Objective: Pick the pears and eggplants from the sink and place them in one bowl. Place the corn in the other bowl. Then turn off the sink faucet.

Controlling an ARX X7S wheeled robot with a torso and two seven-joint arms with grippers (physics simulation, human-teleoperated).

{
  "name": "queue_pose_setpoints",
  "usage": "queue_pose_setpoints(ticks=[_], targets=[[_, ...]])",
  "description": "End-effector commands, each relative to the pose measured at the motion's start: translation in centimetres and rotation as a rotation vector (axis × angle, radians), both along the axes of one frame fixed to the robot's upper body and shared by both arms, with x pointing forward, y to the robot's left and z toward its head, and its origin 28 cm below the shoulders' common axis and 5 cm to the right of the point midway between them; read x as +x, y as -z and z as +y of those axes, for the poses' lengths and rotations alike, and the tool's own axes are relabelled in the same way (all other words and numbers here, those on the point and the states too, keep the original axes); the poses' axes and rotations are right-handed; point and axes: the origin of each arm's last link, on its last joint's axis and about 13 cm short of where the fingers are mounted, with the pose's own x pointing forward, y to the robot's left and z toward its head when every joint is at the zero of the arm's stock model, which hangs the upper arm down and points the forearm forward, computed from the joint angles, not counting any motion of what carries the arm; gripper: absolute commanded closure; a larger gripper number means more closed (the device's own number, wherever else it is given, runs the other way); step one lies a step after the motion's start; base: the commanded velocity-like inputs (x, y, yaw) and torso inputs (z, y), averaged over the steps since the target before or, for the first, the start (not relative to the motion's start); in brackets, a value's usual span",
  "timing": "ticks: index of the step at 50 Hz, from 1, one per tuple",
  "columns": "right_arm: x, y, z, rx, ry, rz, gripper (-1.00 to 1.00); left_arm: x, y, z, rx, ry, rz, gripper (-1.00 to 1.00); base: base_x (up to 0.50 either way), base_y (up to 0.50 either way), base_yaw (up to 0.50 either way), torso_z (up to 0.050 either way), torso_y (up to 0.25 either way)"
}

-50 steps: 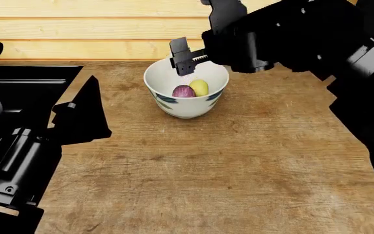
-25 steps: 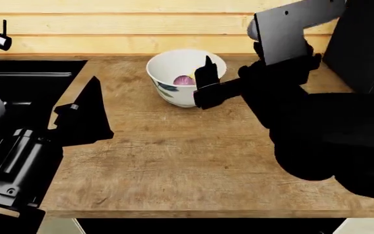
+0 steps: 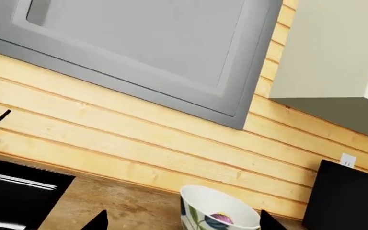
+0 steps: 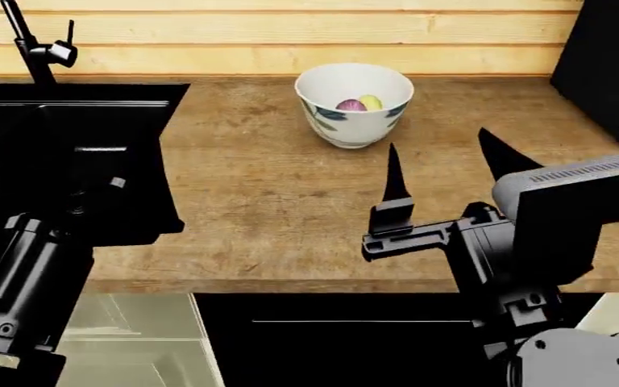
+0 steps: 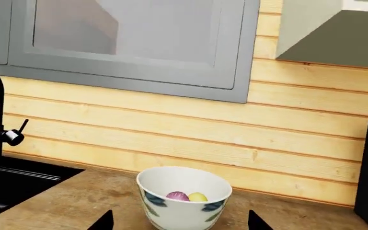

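Standing near the rear edge of a brown wooden tabletop (image 4: 277, 201), a deep white ceramic bowl with blue flowers and green leaves (image 4: 354, 105) holds two pieces of produce side by side: a small pinkish-purple eggplant (image 4: 350, 105) and a small yellow-green pear (image 4: 370, 102), touching each other at the bottom of the bowl. Set into the tabletop's left end is a black rectangular sink (image 4: 73, 161); its inside is too dark to make out. At the sink's rear edge rises a tall, slim dark metal faucet (image 4: 32, 48) with a thin stick lever (image 4: 70, 32) pointing upward from its side.

The right gripper (image 4: 444, 173) hovers above the front part of the tabletop, well apart from the bowl, its two pointed black fingers (image 4: 396, 173) spread wide with nothing between them. The right wrist view looks past those finger tips straight at the bowl. The left gripper (image 3: 180, 223) shows only as two dark finger tips at the edge of the left wrist view, set wide apart and empty; in the head view the left arm lies over the sink's front-left part. Pale wooden planks form the wall (image 4: 234, 36) behind the tabletop.
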Motion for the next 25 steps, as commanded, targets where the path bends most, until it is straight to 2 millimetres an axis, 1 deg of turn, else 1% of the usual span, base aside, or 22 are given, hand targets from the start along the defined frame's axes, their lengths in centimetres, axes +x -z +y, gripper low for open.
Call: queue_pose_setpoints(ticks=[1, 25], targets=[[-1.39, 0.68, 0.30, 0.020, -0.026, -0.051, -1.00, -0.17, 0.15, 0.15, 0.055, -0.015, -0.053, -1.00, 0.00, 0.50, 0.00, 0.000, 0.000], [-1.49, 0.82, 0.47, 0.022, -0.057, -0.058, -1.00, -0.18, 0.45, 0.15, 0.075, -0.022, -0.070, -1.00, 0.03, 0.50, 0.00, 0.000, 0.000]])
